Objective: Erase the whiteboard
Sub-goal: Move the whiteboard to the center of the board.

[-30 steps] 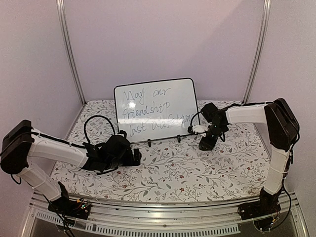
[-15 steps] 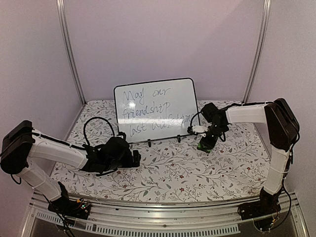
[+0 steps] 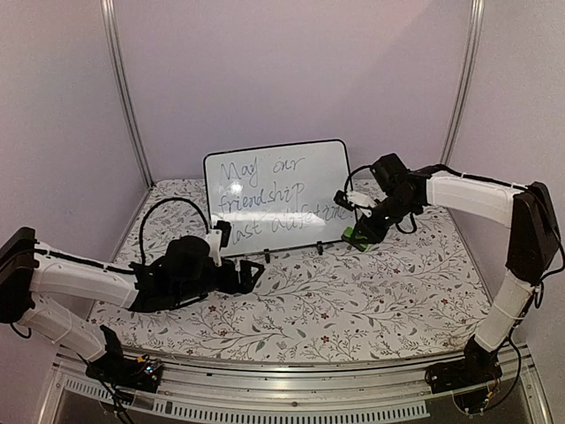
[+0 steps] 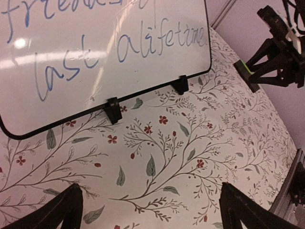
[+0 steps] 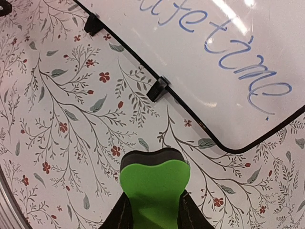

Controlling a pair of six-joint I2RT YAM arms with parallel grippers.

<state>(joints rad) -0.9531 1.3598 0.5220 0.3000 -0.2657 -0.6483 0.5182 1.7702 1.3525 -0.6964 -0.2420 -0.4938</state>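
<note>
The whiteboard (image 3: 278,196) stands on clip feet (image 4: 113,109) at the back of the tabletop (image 3: 353,300), writing facing the arms for wiping. The right gripper (image 3: 364,231) pinches the eraser (image 5: 153,183), pad forward, near the board's lower right corner. The left gripper (image 3: 249,276), spread and empty, hovers low in front, likely to brace it.

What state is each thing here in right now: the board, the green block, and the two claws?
whiteboard: standing upright, blue handwriting all unerased.
green eraser: clamped in the right gripper, apart from the board, beside its lower right corner.
left gripper: open, empty, in front of the board.
right gripper: shut on the green eraser.
</note>
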